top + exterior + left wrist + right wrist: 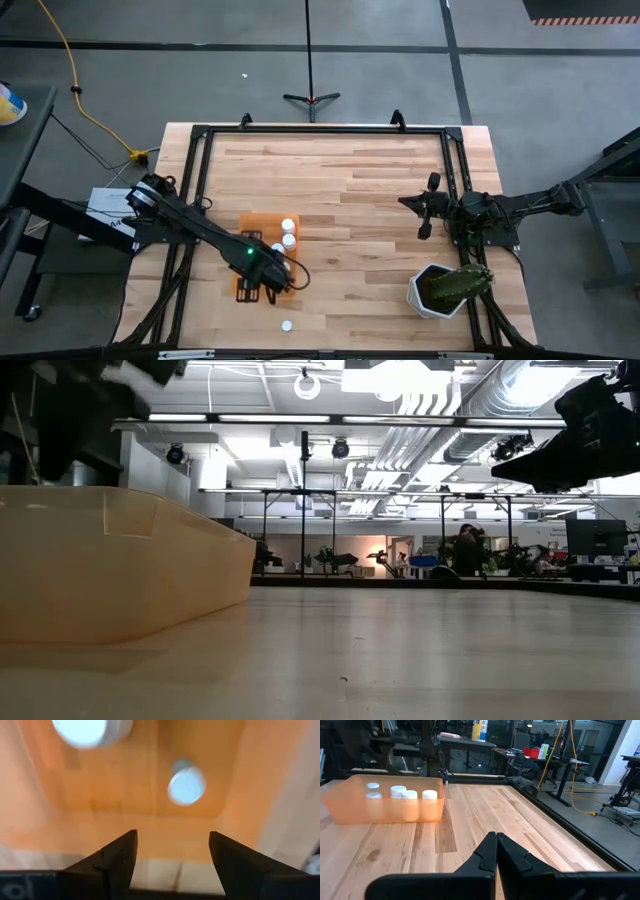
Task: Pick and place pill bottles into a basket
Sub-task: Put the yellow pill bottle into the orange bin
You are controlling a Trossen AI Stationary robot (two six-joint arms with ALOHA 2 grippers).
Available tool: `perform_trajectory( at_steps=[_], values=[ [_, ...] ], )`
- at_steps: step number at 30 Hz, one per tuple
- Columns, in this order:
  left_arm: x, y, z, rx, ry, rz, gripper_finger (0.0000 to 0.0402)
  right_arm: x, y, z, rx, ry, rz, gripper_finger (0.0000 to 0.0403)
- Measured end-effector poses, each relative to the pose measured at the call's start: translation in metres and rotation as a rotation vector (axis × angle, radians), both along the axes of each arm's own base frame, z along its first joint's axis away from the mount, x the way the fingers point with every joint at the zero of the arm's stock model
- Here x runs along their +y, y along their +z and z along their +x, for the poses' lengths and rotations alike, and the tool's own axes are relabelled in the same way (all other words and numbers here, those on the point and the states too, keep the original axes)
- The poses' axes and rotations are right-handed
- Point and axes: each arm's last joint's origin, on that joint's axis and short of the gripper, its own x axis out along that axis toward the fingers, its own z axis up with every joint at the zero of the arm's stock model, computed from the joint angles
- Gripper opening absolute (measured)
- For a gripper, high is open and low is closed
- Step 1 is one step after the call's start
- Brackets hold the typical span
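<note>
Apparently empty, left gripper [170, 860] fingers spread above the basket [150, 830]

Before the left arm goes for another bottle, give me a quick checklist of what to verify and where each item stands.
1. Left claw open and empty: ok.
2. Left claw over the shallow translucent orange tray: ok.
3. Small white capped pill bottles upright inside the tray: ok.
4. One stray white pill bottle waiting on the wooden table, outside the tray: ok.
5. Right claw shut, parked away from the tray: ok.
6. All bottles accounted for: cannot tell.
</note>
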Motion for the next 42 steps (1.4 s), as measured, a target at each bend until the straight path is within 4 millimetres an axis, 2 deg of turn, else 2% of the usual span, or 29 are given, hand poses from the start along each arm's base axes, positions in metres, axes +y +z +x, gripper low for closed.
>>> perform_trajectory(
  at_steps=[5,9,12,18,24,34,42],
  values=[
    [-0.013,0.02,0.02,-0.228,0.008,-0.079,0.0273,0.0,0.0,0.0,0.0,0.0,0.0,0.0],
    [-0.032,0.026,0.035,-0.44,-0.086,-0.192,0.0261,0.0,0.0,0.0,0.0,0.0,0.0,0.0],
    [-0.048,0.026,0.037,-0.515,-0.143,-0.236,0.0252,0.0,0.0,0.0,0.0,0.0,0.0,0.0],
    [-0.074,0.015,0.026,-0.522,-0.213,-0.195,0.0238,0.0,-0.001,0.0,0.006,0.0,0.0,0.0],
    [-0.097,0.0,0.029,-0.571,-0.269,-0.209,0.0232,0.0,-0.002,0.001,0.018,0.0,-0.002,0.0],
    [-0.104,-0.029,0.037,-0.503,-0.261,-0.18,0.0232,0.0,-0.002,0.001,0.017,-0.001,0.005,0.0],
    [-0.107,-0.035,0.04,-0.504,-0.236,-0.213,0.0232,0.0,-0.002,0.001,0.017,-0.001,0.005,0.0]
  ],
)
